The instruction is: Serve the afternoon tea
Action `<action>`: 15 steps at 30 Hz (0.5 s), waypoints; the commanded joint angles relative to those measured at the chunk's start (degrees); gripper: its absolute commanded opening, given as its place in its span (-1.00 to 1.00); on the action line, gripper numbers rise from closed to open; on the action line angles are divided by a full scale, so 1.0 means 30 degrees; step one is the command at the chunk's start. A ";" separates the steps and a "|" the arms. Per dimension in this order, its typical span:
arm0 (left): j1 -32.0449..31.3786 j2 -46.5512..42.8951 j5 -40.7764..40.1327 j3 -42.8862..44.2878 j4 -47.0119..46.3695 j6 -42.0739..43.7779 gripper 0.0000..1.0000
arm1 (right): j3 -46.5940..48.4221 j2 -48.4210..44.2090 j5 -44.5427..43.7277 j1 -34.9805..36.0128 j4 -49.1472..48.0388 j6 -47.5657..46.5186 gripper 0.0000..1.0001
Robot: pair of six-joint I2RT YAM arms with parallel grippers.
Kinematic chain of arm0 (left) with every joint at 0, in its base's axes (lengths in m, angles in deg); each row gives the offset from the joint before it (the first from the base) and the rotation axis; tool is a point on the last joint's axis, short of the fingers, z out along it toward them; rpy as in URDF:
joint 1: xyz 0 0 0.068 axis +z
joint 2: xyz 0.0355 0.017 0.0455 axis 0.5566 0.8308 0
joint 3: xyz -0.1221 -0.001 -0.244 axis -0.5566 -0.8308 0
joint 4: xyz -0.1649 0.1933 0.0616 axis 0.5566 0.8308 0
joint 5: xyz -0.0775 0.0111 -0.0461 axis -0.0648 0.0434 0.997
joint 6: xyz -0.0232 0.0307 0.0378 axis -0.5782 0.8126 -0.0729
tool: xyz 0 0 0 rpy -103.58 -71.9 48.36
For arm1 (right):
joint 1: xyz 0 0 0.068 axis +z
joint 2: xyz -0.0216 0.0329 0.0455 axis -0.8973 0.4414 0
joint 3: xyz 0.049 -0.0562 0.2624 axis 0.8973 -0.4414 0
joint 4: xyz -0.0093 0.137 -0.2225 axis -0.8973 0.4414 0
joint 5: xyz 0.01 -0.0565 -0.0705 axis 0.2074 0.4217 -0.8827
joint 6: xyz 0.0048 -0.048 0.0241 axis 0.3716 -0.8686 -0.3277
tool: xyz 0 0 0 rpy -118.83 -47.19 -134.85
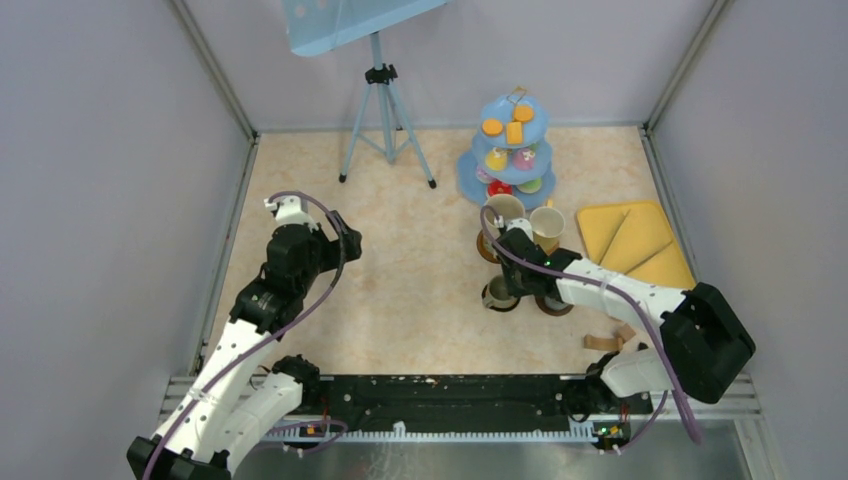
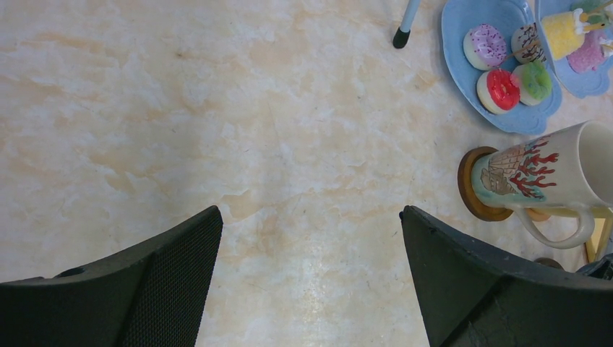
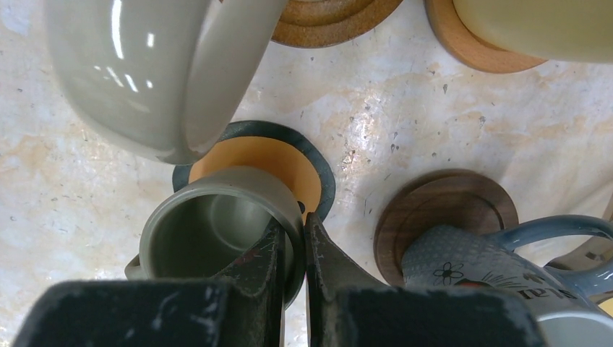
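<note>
My right gripper (image 3: pixel 294 231) is shut on the rim of a small grey mug (image 3: pixel 209 231), one finger inside and one outside. The mug is over an orange, dark-rimmed coaster (image 3: pixel 289 155); whether it rests on it I cannot tell. Around it are a large cream mug (image 3: pixel 144 72), a yellow mug (image 3: pixel 535 29) on a light coaster (image 3: pixel 470 47), and a blue-grey flowered mug (image 3: pixel 470 267) on a dark coaster (image 3: pixel 448 206). The light-blue cake stand (image 1: pixel 512 150) with toy cakes (image 2: pixel 499 88) stands behind. My left gripper (image 2: pixel 311 217) hangs open over bare table, left of the cream mug (image 2: pixel 549 173).
A tripod (image 1: pixel 383 110) carrying a blue board (image 1: pixel 340 20) stands at the back, one foot (image 2: pixel 401 36) near the stand's bottom tier. A flat yellow tray (image 1: pixel 632 240) lies at the right. A small tan object (image 1: pixel 605 342) lies by the right arm's base. Walls close three sides.
</note>
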 commanded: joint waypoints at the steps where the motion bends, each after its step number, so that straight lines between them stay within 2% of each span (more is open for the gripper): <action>1: 0.0064 0.0050 -0.0208 0.0318 -0.0430 0.0163 0.97 | -0.0117 0.0011 -0.0448 -0.0200 -0.1333 0.0130 -1.00; 12: 0.0077 0.0070 -0.0130 0.0452 -0.0381 0.0175 0.97 | -0.0644 0.0364 -0.0526 -0.0200 -0.2254 0.0090 -1.00; 15: 0.0076 -0.0023 -0.0138 0.0438 -0.0300 0.0160 0.97 | -0.0474 0.0087 -0.0414 -0.0202 -0.1927 -0.0047 -0.65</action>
